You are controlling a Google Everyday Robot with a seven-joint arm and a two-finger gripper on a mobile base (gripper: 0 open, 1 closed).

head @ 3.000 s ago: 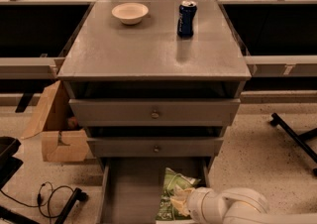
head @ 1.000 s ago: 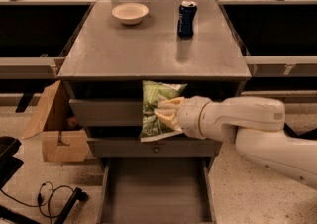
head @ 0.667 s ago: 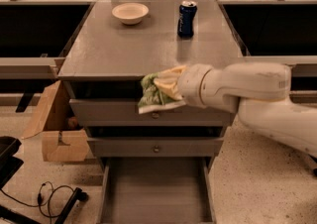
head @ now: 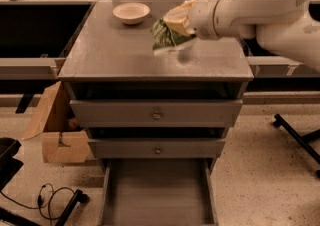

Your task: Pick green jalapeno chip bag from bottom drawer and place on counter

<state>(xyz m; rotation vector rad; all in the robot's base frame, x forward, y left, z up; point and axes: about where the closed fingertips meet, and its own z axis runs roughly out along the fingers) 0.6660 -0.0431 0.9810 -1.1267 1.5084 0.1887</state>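
Observation:
My gripper [head: 175, 24] is shut on the green jalapeno chip bag [head: 164, 37] and holds it in the air a little above the middle-back of the counter [head: 115, 55]. The white arm reaches in from the upper right and hides part of the bag; its green lower part shows. The bottom drawer [head: 157, 190] stands pulled open at the bottom of the view, its grey floor bare. The blue can is hidden behind the arm.
A small white bowl [head: 131, 12] sits at the counter's back left. Two shut drawers with round knobs [head: 156, 116] lie below the counter. An open cardboard box [head: 56, 130] stands on the floor at the left, with black cables [head: 55, 200] beside it.
The gripper has lifted the bag out of the bottom drawer, up past the drawer fronts, to above the counter. The drawer floor is now bare.

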